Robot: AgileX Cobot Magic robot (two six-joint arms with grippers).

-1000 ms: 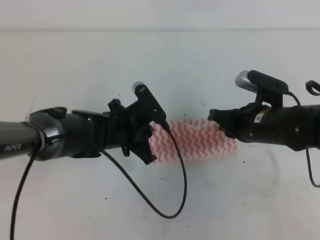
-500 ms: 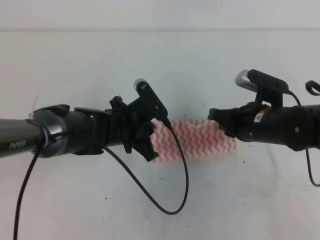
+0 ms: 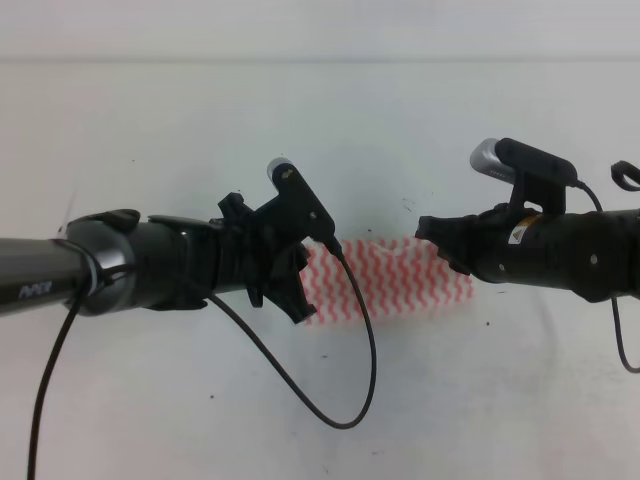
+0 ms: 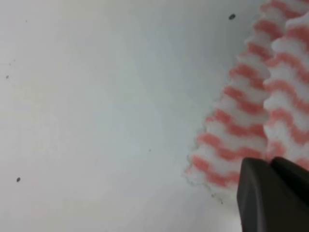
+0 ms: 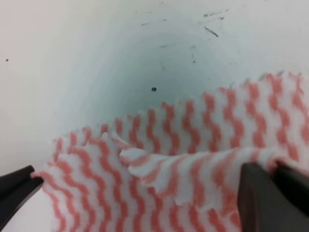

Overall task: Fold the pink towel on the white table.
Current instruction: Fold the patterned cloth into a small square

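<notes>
A: What fills the scene?

B: The white table (image 3: 150, 130), plain with a few dark specks. On it lies the pink towel (image 3: 400, 280), stretched between the two arms.

A: And the left gripper (image 4: 275, 195)?

B: It sits at the towel's near corner. The wrist view shows only dark finger tips over the striped edge; I cannot tell how far apart they stand or whether they pinch cloth.

A: The right gripper (image 5: 135, 193)?

B: Its fingers (image 5: 265, 198) are together, with a raised, doubled fold of towel pinched between them. A black cable (image 3: 340, 380) loops below the left arm.
</notes>
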